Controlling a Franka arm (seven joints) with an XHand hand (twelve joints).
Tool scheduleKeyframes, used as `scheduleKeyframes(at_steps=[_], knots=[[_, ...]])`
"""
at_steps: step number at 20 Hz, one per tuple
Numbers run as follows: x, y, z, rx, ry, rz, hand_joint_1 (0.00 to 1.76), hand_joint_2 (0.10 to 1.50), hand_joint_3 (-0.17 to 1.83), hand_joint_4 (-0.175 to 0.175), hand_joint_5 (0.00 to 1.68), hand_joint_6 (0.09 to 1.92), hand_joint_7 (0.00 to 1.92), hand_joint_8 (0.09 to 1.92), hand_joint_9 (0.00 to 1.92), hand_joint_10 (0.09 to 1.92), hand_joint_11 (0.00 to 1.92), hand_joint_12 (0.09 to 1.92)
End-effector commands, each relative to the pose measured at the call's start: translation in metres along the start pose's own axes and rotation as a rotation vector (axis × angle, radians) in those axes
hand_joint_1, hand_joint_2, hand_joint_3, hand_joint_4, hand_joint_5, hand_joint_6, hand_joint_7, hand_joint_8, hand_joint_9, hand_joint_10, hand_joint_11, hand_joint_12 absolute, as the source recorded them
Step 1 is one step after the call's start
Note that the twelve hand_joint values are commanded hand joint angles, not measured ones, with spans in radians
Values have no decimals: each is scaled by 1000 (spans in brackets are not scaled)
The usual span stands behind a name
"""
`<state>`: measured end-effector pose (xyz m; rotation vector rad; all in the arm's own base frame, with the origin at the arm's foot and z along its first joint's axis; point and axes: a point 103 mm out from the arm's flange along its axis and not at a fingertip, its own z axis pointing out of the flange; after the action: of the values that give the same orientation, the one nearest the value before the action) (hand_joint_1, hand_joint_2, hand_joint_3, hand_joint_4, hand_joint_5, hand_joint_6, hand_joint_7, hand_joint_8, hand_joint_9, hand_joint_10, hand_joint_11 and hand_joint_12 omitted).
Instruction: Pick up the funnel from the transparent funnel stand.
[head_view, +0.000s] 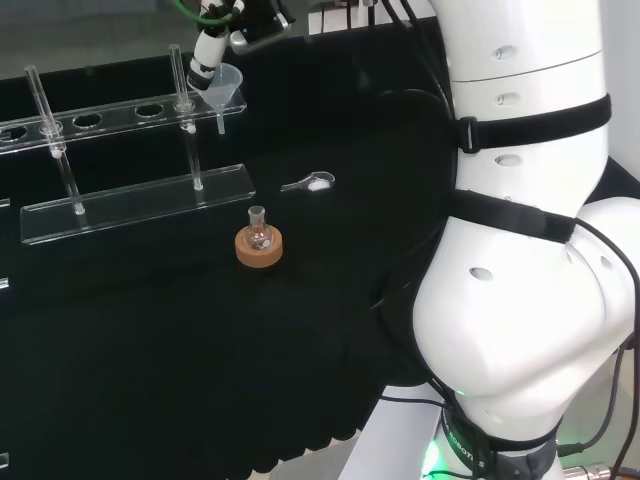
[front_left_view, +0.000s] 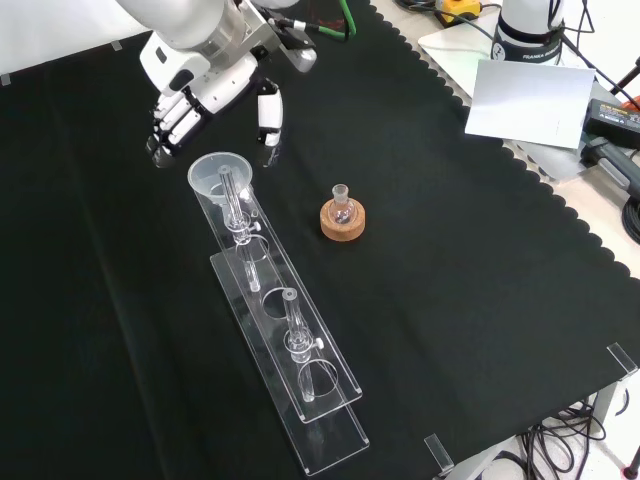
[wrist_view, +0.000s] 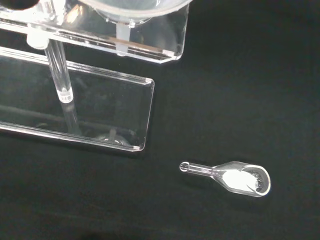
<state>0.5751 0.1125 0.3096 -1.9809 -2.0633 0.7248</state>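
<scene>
A black-cloth tabletop (front_left_view: 480, 260) carries a long, clear funnel stand (front_left_view: 285, 345) made of a flat base plate and a raised shelf with round holes, held up on thin clear posts. In the front view the stand runs diagonally from the upper left toward the bottom centre. A clear funnel (front_left_view: 222, 175) sits in the hole at the stand's far end, its wide mouth facing up and its stem hanging down through the shelf. The robot hand (front_left_view: 195, 105), black and white, hovers just above and beyond the funnel at the top left of the front view; its fingers (front_left_view: 172, 125) are nearly straight and point down beside the funnel's rim, with the thumb (front_left_view: 268, 118) apart on the other side, and it holds nothing. In the head view the robot hand (head_view: 208, 55) sits just above the funnel (head_view: 225, 88) at the right end of the stand (head_view: 135, 205). Near the stand, a small round-bottomed flask (front_left_view: 343, 205) stands upright in a cork ring (front_left_view: 343, 222). A small clear scoop (wrist_view: 235, 177) holding white powder lies flat on the cloth, close to the stand's end.
</scene>
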Motion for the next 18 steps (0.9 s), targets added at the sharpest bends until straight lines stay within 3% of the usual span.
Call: scheduleKeyframes(at_steps=[1, 9, 13, 18], knots=[[7, 10, 6, -1, -11, -15, 622, 722, 240, 22, 0, 87, 0, 273, 24, 926, 312, 1518], [10, 21, 13, 26, -8, -51, 688, 695, 275, 62, 51, 87, 0, 340, 38, 950, 376, 1496], [13, 24, 14, 37, -3, -63, 696, 678, 308, 72, 76, 87, 0, 445, 86, 944, 427, 1474], [15, 29, 18, 48, -10, -63, 711, 664, 332, 78, 85, 87, 0, 413, 98, 939, 469, 1458]])
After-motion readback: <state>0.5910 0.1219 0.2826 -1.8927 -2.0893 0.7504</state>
